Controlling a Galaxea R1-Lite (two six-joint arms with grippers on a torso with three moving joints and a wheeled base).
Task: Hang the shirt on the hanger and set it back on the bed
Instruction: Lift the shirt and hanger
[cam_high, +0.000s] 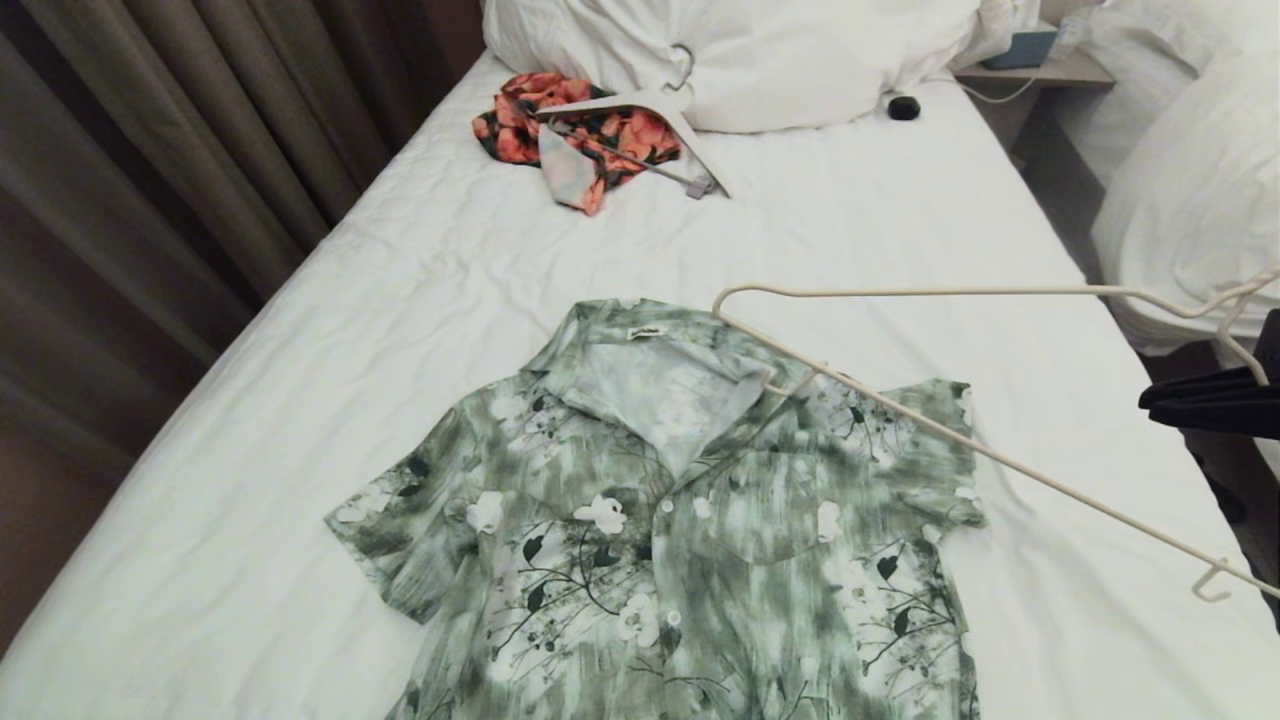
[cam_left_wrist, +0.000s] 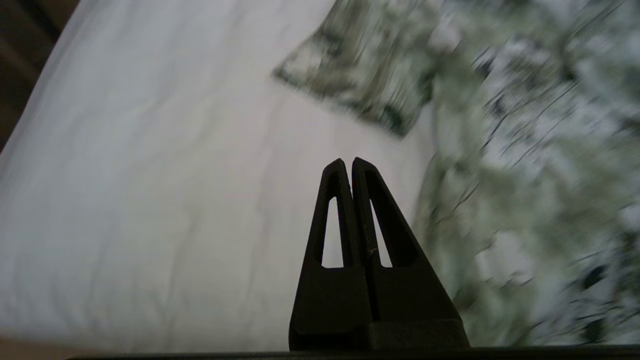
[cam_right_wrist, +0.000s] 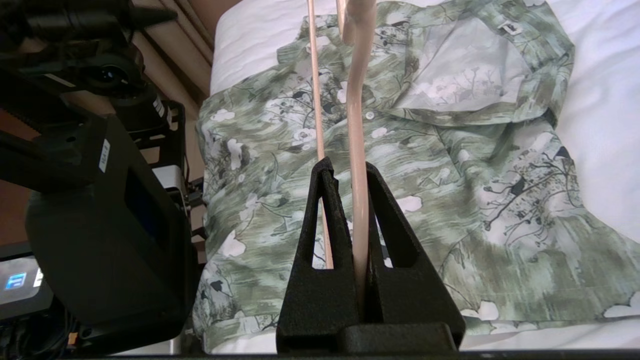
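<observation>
Left gripper (cam_left_wrist: 350, 162): we are keeping it out of the head view, its fingers pressed together on nothing, hanging over the white sheet just beside a sleeve of the shirt.
Shirt (cam_high: 690, 540): we are seeing the green-and-white floral short-sleeved shirt lying flat and face up on the near part of the bed, collar open toward the pillows, chest pocket showing.
Right gripper (cam_right_wrist: 350, 170): we are clamping it tight on the hanger's wire, to the right of the shirt; in the head view it is entering at the right edge (cam_high: 1215, 400).
Hanger (cam_high: 960, 440): we are holding the thin cream wire hanger raised and tilted, one corner reaching over the shirt's collar, one wire crossing over the shoulder on the right.
Bed (cam_high: 300, 380): we are looking along its wrinkled white sheet.
Orange-and-black floral garment (cam_high: 600, 135): it is lying crumpled farther up the bed with a thicker white hanger (cam_high: 655, 115) on it.
Pillow (cam_high: 760, 60): it is sitting at the head of the bed, a small black object (cam_high: 903, 107) beside it.
</observation>
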